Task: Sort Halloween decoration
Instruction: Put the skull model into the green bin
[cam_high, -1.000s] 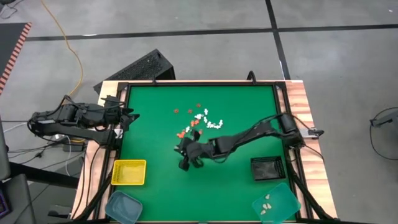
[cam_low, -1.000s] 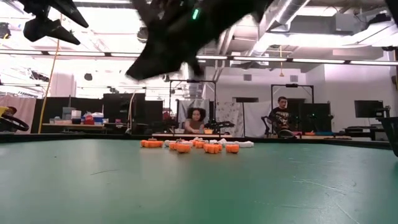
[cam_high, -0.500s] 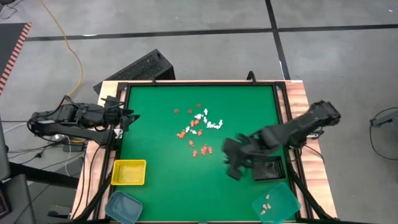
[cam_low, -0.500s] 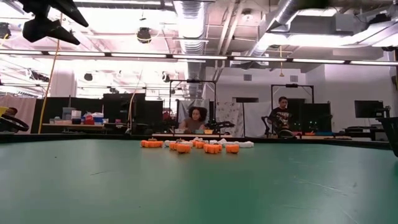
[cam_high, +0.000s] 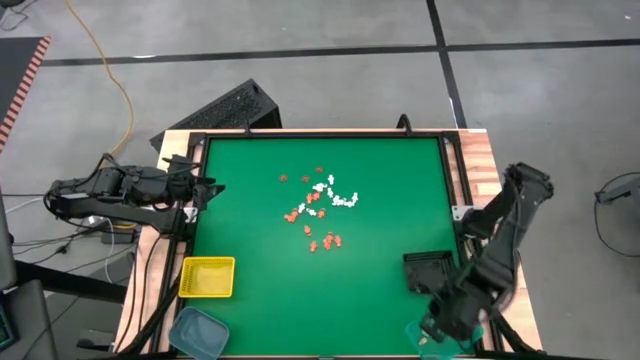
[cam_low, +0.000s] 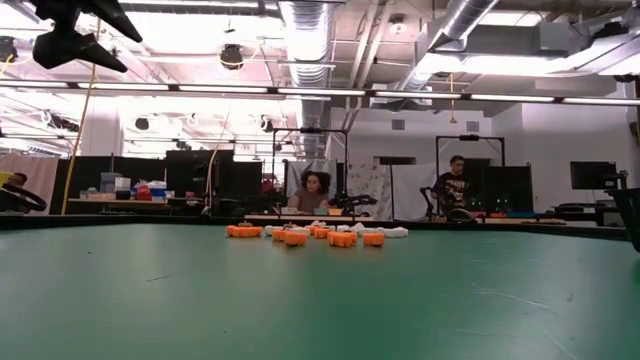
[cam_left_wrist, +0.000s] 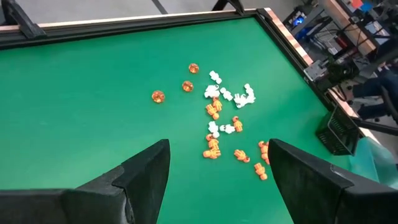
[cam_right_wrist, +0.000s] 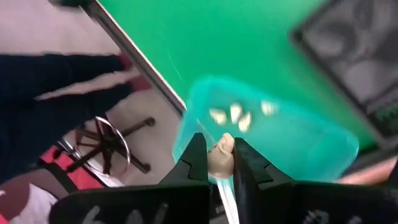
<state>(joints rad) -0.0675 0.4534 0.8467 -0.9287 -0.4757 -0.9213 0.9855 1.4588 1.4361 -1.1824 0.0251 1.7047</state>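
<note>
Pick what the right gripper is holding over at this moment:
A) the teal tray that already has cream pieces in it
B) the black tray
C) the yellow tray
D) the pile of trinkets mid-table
A: in the right wrist view the right gripper pinches a cream trinket above the teal tray, where a few cream pieces already lie; the high view places that arm at the table's near right corner.

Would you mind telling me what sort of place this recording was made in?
Probably a robotics lab or workshop: exposed ceiling ducts, people at workbenches beyond the green table, and equipment racks along the back.
</note>
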